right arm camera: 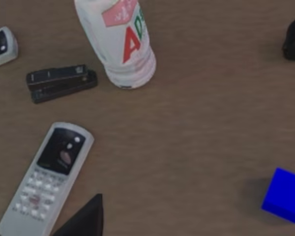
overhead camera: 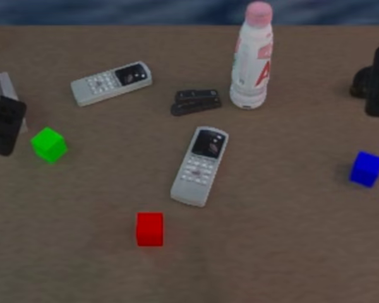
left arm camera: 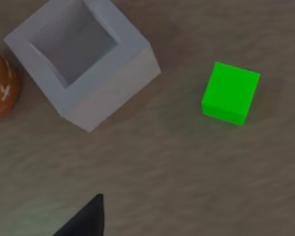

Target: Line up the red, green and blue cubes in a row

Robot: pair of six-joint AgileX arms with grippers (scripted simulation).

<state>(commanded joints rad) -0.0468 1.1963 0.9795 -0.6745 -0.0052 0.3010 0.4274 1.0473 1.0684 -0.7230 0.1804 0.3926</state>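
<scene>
The small bright red cube (overhead camera: 150, 228) sat at 6 o'clock, the green cube (overhead camera: 48, 144) at 9, the blue cube (overhead camera: 366, 168) at 3, well apart. No cube was held; neither hand's opening could be judged. Gathering had apparently not begun; the next move calls for a first grasp.

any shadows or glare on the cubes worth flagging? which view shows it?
Top view: lighting dim and even, no glare; blue cube casts a faint shadow toward the table's left, the red cube almost none. Left wrist view: green cube evenly lit, with a soft shadow beside it. Right wrist view: a darker patch on the table by the blue cube; bottle shows no hotspot.
</scene>
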